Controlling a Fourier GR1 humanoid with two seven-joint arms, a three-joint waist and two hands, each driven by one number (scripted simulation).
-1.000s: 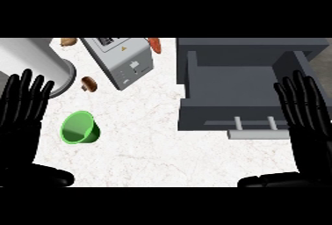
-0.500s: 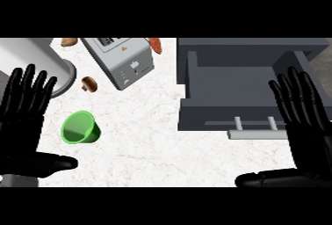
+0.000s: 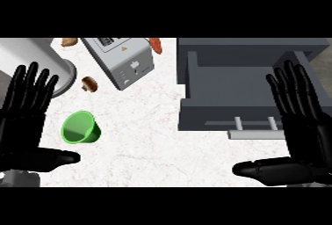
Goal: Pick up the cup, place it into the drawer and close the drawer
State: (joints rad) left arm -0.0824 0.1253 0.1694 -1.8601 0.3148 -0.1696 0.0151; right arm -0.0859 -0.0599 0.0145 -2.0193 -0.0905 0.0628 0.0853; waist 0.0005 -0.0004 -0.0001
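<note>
Your target is a small green cup [image 3: 80, 128] standing upright on the white marbled tabletop [image 3: 149, 154], its open mouth turned upward. It sits at the left of the scene, just beside your left hand [image 3: 26, 115] and apart from it; nothing touches it.

Judging by its look, the cup is thin-walled, rigid plastic, so expect it to be light and stiff, with a smooth, rather slippery surface. Being upright, it may tip over if you nudge it. A sensible hold would be across the body just below the rim, thumb on one side and fingers on the other, or a pinch on the rim wall itself.

Your left hand is spread wide, fingers straight and pointing up the view, thumb out to the right below the cup, holding nothing. Your right hand [image 3: 303, 118] mirrors it at the far right, also flat, spread and empty.

The grey drawer [image 3: 227, 83] stands pulled open at the upper right, its pale bar handle [image 3: 256, 134] on the front facing you.

Farther off, a silver toaster [image 3: 120, 59] lies at the top, a brown mushroom [image 3: 89, 83] beside it, and a large pale cylinder [image 3: 32, 59] at the upper left.
</note>
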